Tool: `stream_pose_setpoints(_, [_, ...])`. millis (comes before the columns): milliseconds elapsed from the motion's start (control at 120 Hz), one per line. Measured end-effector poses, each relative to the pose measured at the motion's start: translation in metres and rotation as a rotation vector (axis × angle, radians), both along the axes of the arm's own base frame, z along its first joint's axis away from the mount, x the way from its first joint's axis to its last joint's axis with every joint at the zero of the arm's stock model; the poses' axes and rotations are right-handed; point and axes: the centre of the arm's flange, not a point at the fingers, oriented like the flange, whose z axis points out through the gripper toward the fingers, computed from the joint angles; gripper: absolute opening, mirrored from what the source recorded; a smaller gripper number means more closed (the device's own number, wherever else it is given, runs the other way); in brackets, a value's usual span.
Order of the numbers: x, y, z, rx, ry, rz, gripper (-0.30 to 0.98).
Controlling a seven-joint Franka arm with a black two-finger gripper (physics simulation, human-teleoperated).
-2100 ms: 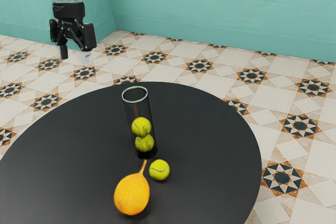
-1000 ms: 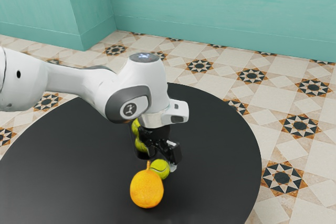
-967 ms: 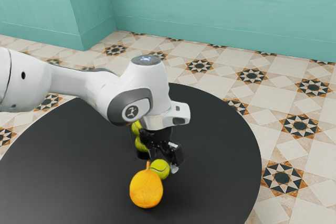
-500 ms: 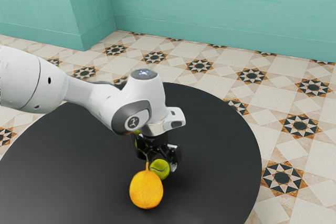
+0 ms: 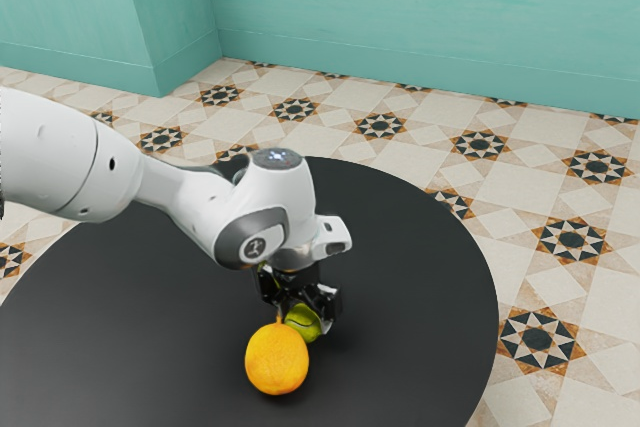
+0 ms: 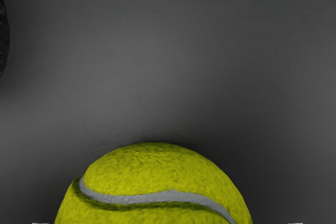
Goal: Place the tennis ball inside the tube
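Note:
The black gripper (image 5: 304, 319) is low over the table in the exterior view, its fingers open around the loose tennis ball (image 5: 303, 323). In the wrist view, fingertip slivers of the gripper (image 6: 168, 223) show at the lower edge, with gaps between them and the tennis ball (image 6: 157, 174). The arm hides most of the tube in the exterior view; a bit of yellow-green shows beside the gripper there. A dark curved edge (image 6: 3, 38) at the wrist view's border may be the tube's; I cannot tell.
An orange gourd-like thing (image 5: 277, 359) with a thin stem lies close beside the ball and the gripper, on the camera's side. The round black table's rim (image 5: 493, 277) curves around at the exterior view's right.
From the exterior view's upper left, my gripper has come over the table and, lately, lower around the ball. The orange thing has shifted and turned slightly. The arm now covers most of the tube.

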Motion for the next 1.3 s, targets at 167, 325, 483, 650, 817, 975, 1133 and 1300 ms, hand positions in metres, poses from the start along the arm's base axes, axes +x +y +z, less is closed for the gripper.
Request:
stream_pose_setpoints(167, [0.000, 0.000, -0.010, -0.001, 0.006, 0.014, 0.50])
stream_pose_setpoints(325, [0.001, -0.001, -0.012, -0.004, 0.002, 0.026, 0.45])
stream_pose_setpoints(483, [0.001, -0.001, -0.008, -0.006, -0.007, 0.035, 0.43])
stream_pose_setpoints(650, [0.001, -0.003, 0.009, -0.009, -0.028, 0.042, 0.41])
stream_pose_setpoints(817, [-0.006, -0.018, 0.065, -0.017, -0.090, 0.023, 0.39])
stream_pose_setpoints(975, [-0.020, -0.020, 0.130, -0.021, -0.130, 0.037, 0.39])
stream_pose_setpoints(1133, [-0.021, -0.028, 0.196, -0.016, -0.177, 0.029, 0.39])
stream_pose_setpoints(1300, [-0.017, -0.032, 0.227, 0.045, -0.206, -0.019, 0.40])
